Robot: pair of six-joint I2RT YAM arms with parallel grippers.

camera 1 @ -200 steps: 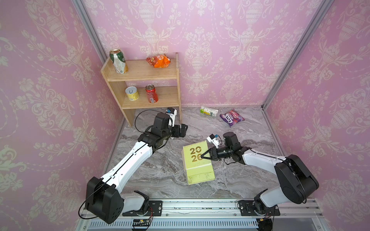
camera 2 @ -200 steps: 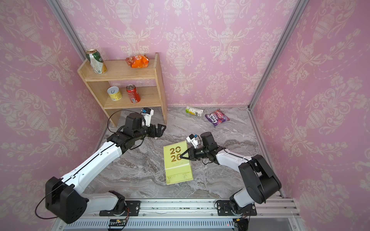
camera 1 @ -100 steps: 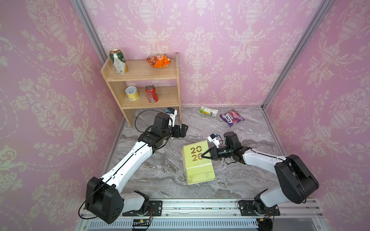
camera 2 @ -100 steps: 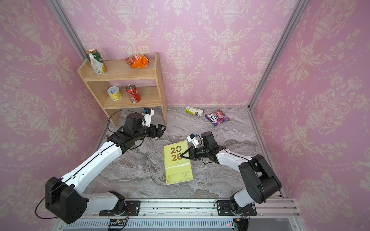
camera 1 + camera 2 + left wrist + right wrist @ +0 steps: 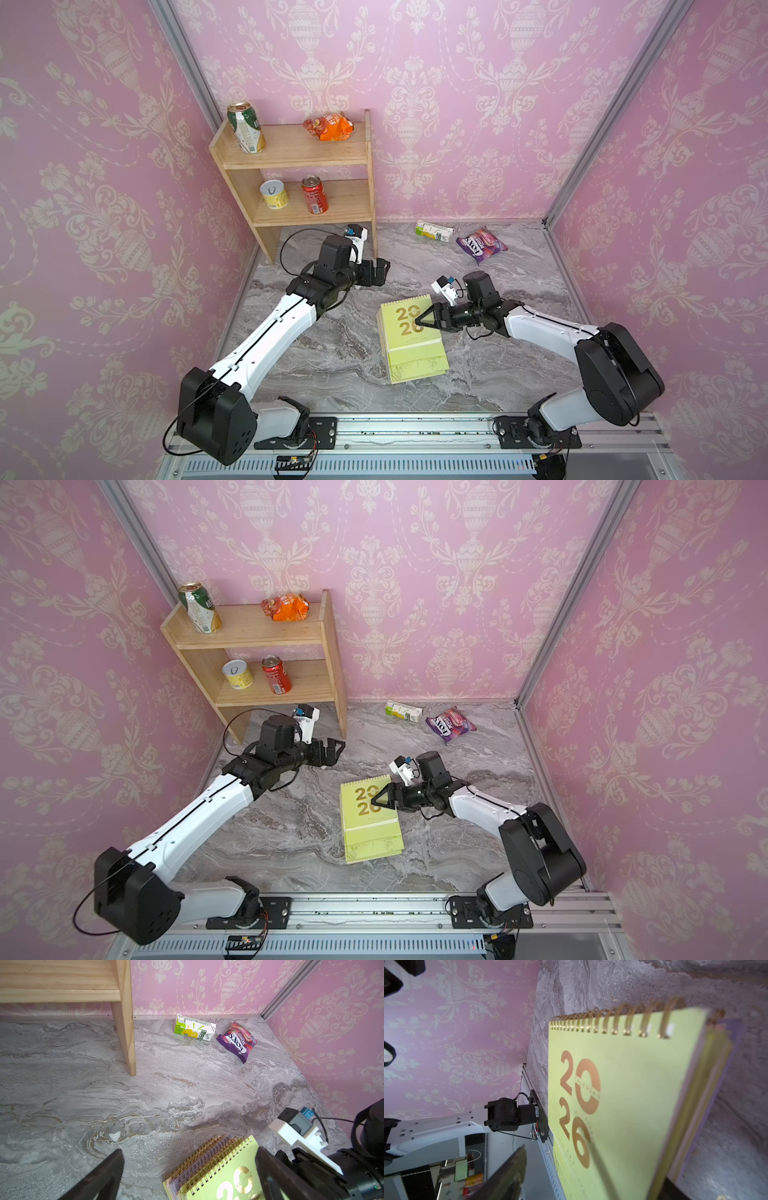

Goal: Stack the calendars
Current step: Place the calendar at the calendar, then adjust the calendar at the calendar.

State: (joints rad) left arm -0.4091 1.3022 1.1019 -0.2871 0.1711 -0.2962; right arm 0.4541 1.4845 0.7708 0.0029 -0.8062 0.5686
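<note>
The calendars [image 5: 409, 345] lie in one pile mid-table in both top views [image 5: 370, 825], a yellow-green cover with gold "2026" on top. Lilac and peach edges show beneath it in the left wrist view [image 5: 224, 1174] and the right wrist view [image 5: 623, 1084]. My right gripper [image 5: 424, 322] sits at the pile's right edge, turned on its side. It is open, with one finger [image 5: 512, 1169] held off the top cover and the other below the edge. My left gripper [image 5: 376, 272] hovers open and empty behind the pile, near the shelf leg.
A wooden shelf [image 5: 311, 166] holding cans and an orange snack bag stands at the back left. A green-white carton [image 5: 434, 230] and a purple snack packet [image 5: 482, 245] lie by the back wall. Pink walls close three sides; a metal rail [image 5: 415, 428] runs along the front.
My right gripper's jaws have spread apart, letting go of the top calendar's edge. Both arms and the pile stay where they were.
</note>
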